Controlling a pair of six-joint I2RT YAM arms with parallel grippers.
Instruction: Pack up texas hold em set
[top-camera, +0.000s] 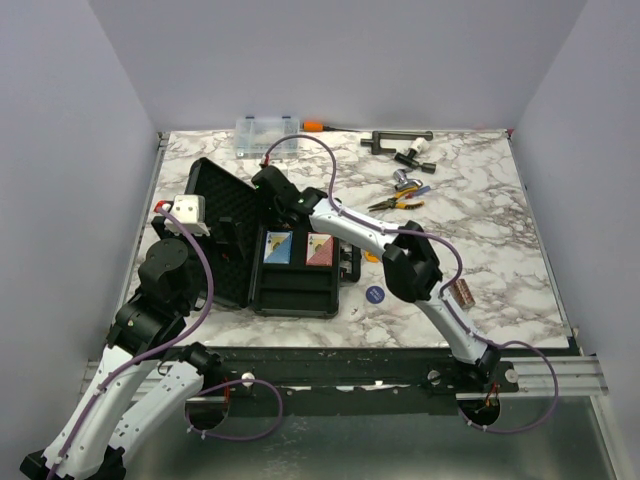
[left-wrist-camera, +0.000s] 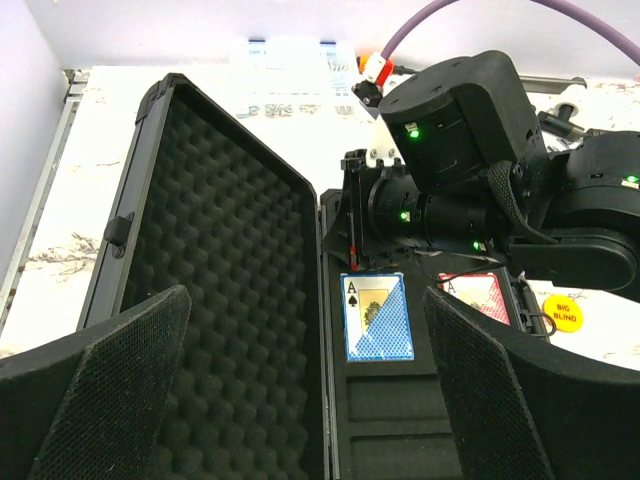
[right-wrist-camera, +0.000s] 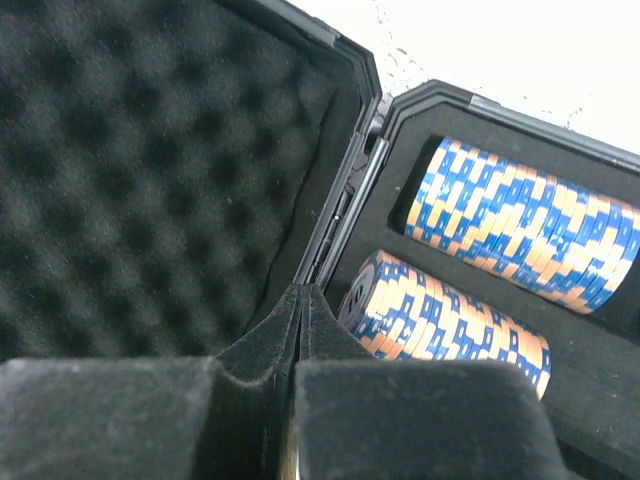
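Note:
The black case (top-camera: 205, 180) lies open, its foam lid (left-wrist-camera: 220, 260) to the left and its base to the right. A blue deck (left-wrist-camera: 377, 317) and a red deck (left-wrist-camera: 485, 297) sit in the base (top-camera: 295, 295). Two orange-and-blue chip rolls (right-wrist-camera: 520, 225) (right-wrist-camera: 440, 320) lie in slots at the far end. My right gripper (right-wrist-camera: 300, 298) is shut, its tips over the hinge at the case's far end (top-camera: 268, 183). My left gripper (left-wrist-camera: 300, 390) is open and empty above the foam lid. A brownish chip roll (top-camera: 462, 293), a blue disc (top-camera: 375, 294) and an orange disc (left-wrist-camera: 563, 312) lie on the table.
A clear organiser box (top-camera: 268, 137), an orange-handled screwdriver (top-camera: 315, 126) and a black clamp tool (top-camera: 397, 140) lie along the back edge. Yellow-handled pliers (top-camera: 400, 203) lie right of the case. A small blue disc (top-camera: 357, 314) lies by the case's front right corner.

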